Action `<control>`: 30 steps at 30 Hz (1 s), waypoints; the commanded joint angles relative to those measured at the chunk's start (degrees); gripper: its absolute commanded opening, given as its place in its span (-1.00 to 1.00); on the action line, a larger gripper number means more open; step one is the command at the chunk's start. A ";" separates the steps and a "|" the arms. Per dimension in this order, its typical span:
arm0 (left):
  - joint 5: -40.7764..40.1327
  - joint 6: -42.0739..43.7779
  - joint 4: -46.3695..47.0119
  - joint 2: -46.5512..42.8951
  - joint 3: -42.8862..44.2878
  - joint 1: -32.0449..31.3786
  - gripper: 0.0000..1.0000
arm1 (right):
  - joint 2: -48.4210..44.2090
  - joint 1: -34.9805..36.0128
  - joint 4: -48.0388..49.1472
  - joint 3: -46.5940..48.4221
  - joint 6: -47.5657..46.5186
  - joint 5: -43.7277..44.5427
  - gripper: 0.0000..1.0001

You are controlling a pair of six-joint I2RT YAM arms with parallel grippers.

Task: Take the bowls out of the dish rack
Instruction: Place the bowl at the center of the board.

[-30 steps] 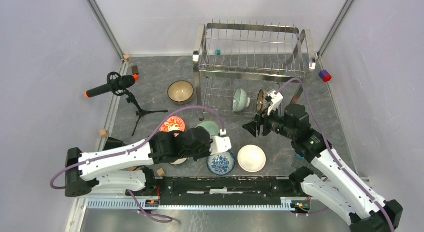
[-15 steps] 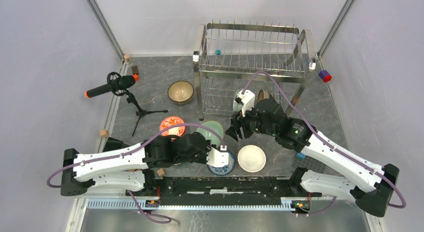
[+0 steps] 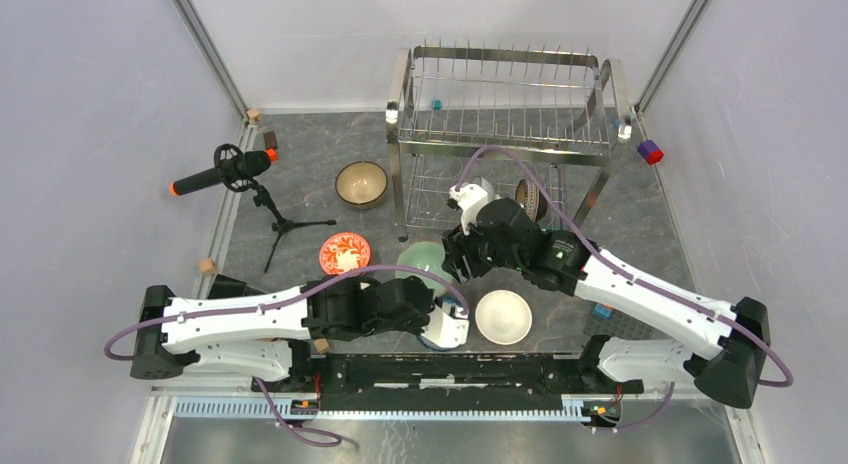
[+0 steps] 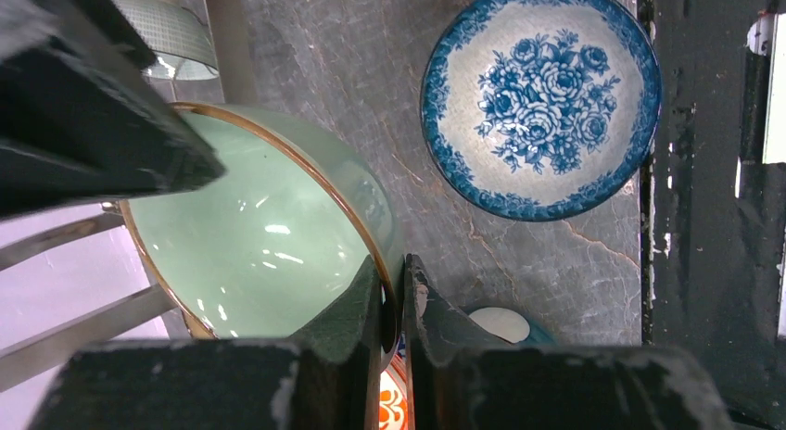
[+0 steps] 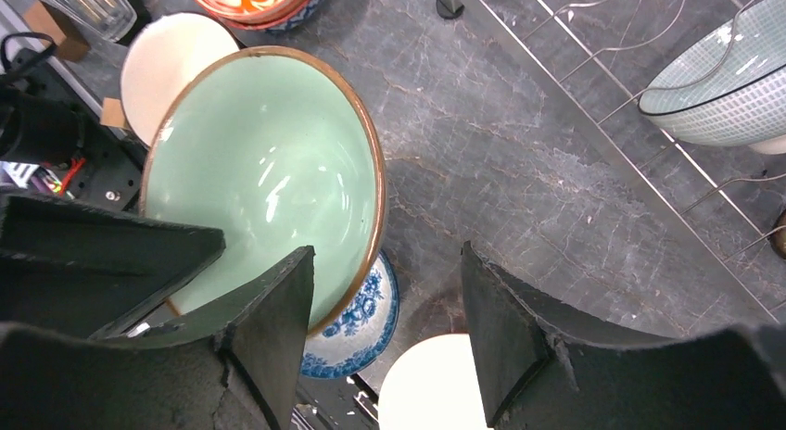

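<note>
My left gripper (image 4: 397,282) is shut on the rim of a pale green bowl (image 4: 250,235), held tilted above the table; in the top view it (image 3: 434,287) sits just near of that bowl (image 3: 422,256). The right gripper (image 5: 385,328) stands open right beside the green bowl (image 5: 259,170), with its left finger (image 5: 269,319) over the rim and nothing between the fingers. A blue-and-white bowl (image 4: 542,96), a white bowl (image 3: 503,316), a red patterned bowl (image 3: 344,252) and a tan bowl (image 3: 361,183) rest on the table. The dish rack (image 3: 505,114) holds a pale gridded bowl (image 5: 723,78) and a dark bowl (image 3: 530,197) on its lower tier.
A microphone on a small tripod (image 3: 240,169) stands at the left. Another white bowl (image 5: 171,64) and a glass (image 5: 83,4) sit near the left arm. Small wooden blocks (image 3: 208,266) and a red-blue block (image 3: 650,152) lie along the table's edges.
The right arm swung left from the rack's lower tier to the green bowl, gripper still open. The left arm shifted slightly toward the near edge, keeping its hold on the bowl.
</note>
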 commanded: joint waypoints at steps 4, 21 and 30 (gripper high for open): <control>-2.58 3.35 2.49 1.69 5.34 -1.07 -0.96 | 3.09 0.46 -0.82 3.64 -0.22 2.09 0.24; -3.91 4.04 -0.15 3.99 6.53 -2.47 -0.95 | 8.14 0.44 -1.32 5.40 0.18 4.66 -0.20; -3.77 0.45 1.73 2.61 6.66 -2.88 -0.90 | 6.40 0.41 -2.35 4.44 -0.30 3.47 -1.00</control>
